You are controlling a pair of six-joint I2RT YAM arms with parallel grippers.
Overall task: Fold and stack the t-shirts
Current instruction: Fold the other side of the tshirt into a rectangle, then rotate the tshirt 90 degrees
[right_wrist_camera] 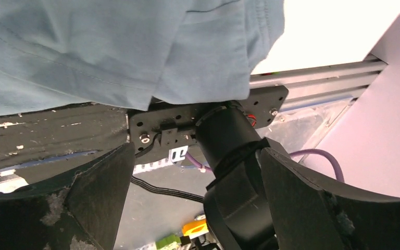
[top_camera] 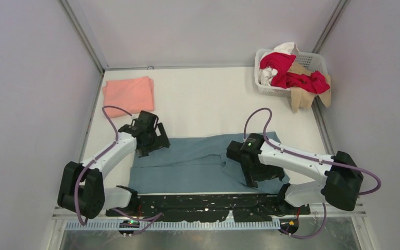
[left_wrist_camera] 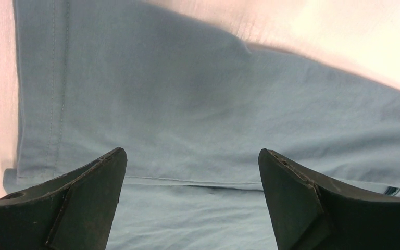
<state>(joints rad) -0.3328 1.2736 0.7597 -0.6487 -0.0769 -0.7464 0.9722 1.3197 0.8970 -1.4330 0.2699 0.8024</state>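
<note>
A large blue-grey t-shirt (top_camera: 198,161) lies partly folded across the near middle of the table. It fills the left wrist view (left_wrist_camera: 187,104) and shows at the top of the right wrist view (right_wrist_camera: 109,47). A salmon-pink t-shirt (top_camera: 128,95) lies folded at the far left. Red (top_camera: 286,70), white (top_camera: 286,48) and tan (top_camera: 304,94) shirts are heaped in the basket. My left gripper (top_camera: 153,140) is open and empty over the shirt's left far edge (left_wrist_camera: 192,166). My right gripper (top_camera: 255,176) is open and empty over the shirt's near right part (right_wrist_camera: 195,156).
A white lattice basket (top_camera: 312,60) stands at the far right corner. A black strip (top_camera: 203,205) runs along the table's near edge, with the arm bases on it. The right arm's own base (right_wrist_camera: 239,172) shows between its fingers. Grey walls enclose the table.
</note>
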